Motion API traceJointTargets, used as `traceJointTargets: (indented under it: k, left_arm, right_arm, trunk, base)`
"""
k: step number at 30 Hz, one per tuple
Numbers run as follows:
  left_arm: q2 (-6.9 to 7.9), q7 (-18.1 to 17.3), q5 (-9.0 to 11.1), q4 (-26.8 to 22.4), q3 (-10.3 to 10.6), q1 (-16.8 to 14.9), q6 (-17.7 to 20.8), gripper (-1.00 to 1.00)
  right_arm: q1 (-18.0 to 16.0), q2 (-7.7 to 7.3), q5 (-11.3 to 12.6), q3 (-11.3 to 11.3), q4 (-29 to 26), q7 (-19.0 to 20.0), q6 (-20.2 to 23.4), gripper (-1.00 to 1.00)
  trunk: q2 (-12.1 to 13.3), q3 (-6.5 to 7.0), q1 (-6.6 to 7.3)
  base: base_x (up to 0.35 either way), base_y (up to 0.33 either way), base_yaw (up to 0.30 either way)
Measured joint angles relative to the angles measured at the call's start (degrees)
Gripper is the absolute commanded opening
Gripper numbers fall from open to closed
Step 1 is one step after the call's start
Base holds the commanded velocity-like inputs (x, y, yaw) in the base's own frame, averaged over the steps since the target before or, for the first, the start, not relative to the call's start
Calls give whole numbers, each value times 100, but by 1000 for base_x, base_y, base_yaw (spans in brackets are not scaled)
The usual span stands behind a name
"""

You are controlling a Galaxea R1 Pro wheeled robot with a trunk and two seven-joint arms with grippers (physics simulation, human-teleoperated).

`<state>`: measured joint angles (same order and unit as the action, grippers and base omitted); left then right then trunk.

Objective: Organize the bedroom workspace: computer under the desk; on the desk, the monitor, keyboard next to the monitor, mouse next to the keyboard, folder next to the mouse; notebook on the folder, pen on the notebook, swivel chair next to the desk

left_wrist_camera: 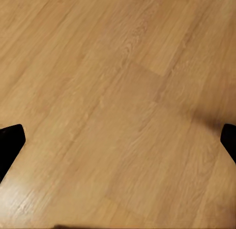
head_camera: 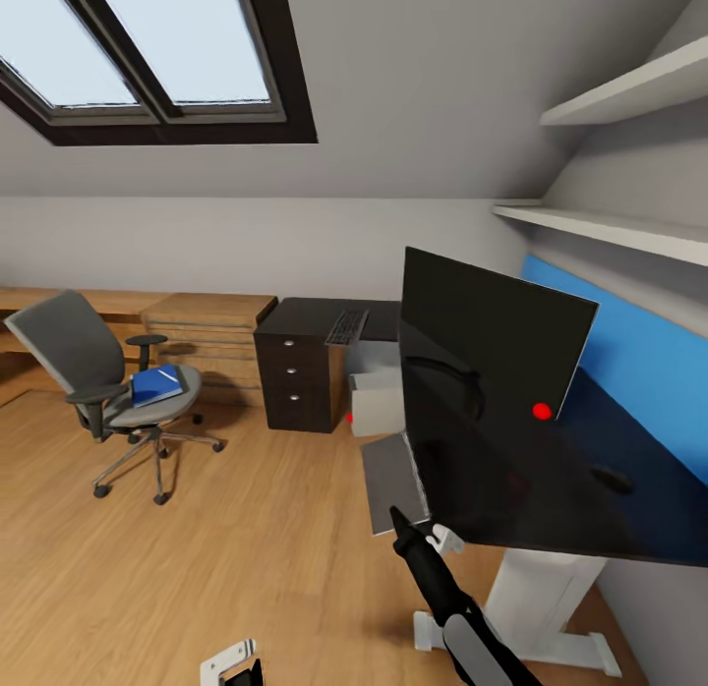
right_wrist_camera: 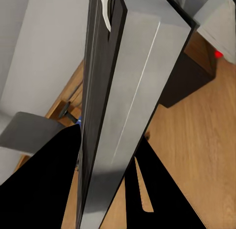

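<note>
1. Going by the right wrist cam, the right claw (right_wrist_camera: 109, 135) had its two black fingers (right_wrist_camera: 39, 189) on either side of the grey folder (right_wrist_camera: 132, 91), so it looked clamped on it.
2. From the head cam, that claw (head_camera: 398, 519) met the folder's (head_camera: 393, 480) near end. The folder sat tilted in the air right against the front edge of the glossy black desk (head_camera: 511, 509).
3. The left claw (left_wrist_camera: 118, 135) was wide open, fingertips (left_wrist_camera: 10, 143) far apart with bare wood floor (left_wrist_camera: 118, 67) between them. It hung low near the robot (head_camera: 234, 666).
4. The monitor (head_camera: 492, 332) stood on the desk, and a small dark blob beside it was probably the mouse (head_camera: 615, 480).
5. The keyboard (head_camera: 346, 326) lay on the far stretch of the desk, above the drawer unit (head_camera: 295, 381).
6. The computer (head_camera: 377, 396) sat under the desk, next to the drawers.
7. The swivel chair (head_camera: 69, 347) was well away from the desk, with the blue notebook (head_camera: 154, 384) on its seat and what seemed to be the pen (head_camera: 169, 376) on top.
</note>
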<state>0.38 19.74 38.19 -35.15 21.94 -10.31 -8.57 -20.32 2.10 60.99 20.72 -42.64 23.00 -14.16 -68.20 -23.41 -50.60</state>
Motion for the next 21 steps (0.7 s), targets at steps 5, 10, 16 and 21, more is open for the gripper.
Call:
traceJointTargets:
  k: [5,10,16,21]
  left_arm:
    - [0,0,0,-1,0,0,0,100]
    - [0,0,0,-2,0,0,0,100]
    - [0,-5,0,-2,0,0,0,100]
    - [0,-8,0,-2,0,0,0,100]
  right_arm:
    - [1,9,27,-10,2,-20,6,-100]
    - [2,121,31,-22,4,-73,9,-100]
    - [0,209,29,-44,24,-127,18,-100]
    - [-1,209,23,-44,30,-120,16,-100]
  trunk:
    - [0,0,1]
    - [0,0,1]
    - [0,0,2]
    - [0,0,2]
  base:
    - [66,317,0]
    - [112,319,0]
    - [154,317,0]
    - [171,315,0]
